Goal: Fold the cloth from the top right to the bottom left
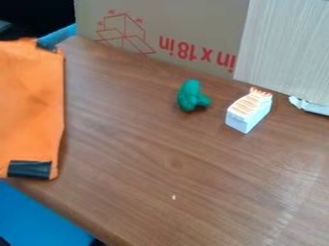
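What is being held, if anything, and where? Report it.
Cannot be told; the green toy and white block rest on the table, unheld.

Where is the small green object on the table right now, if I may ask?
In the camera view, the green object lies right of the orange cloth, just left of the white block.

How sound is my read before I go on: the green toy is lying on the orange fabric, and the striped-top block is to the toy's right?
Not quite: the camera view shows the green toy on the wooden tabletop, off the orange fabric at the left edge. The striped-top block is indeed to the toy's right.
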Action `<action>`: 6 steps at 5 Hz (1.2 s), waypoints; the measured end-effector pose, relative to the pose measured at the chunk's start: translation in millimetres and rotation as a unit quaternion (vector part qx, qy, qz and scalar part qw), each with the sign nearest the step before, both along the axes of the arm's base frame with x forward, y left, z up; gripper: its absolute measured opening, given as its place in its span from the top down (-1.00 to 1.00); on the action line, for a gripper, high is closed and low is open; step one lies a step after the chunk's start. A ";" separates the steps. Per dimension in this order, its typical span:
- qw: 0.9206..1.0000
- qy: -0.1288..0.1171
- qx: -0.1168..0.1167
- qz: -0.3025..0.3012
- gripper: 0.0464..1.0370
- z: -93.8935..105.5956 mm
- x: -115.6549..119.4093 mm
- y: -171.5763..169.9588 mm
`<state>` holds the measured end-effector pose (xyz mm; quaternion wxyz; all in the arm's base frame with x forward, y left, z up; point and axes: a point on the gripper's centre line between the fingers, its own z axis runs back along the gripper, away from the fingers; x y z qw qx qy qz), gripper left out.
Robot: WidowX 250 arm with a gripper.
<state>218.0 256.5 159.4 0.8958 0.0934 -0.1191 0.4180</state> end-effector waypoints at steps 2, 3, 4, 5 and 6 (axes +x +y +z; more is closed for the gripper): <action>1.000 0.009 0.007 0.028 0.18 0.7 -8.1 6.0; 0.999 0.009 0.005 0.035 -0.46 4.7 -9.1 7.2; 0.999 0.001 0.002 0.041 -0.89 14.9 -6.3 7.9; 0.999 -0.001 -0.005 0.044 -0.93 33.4 -4.1 7.0; 0.999 -0.004 -0.033 0.026 -0.93 73.2 5.2 -9.1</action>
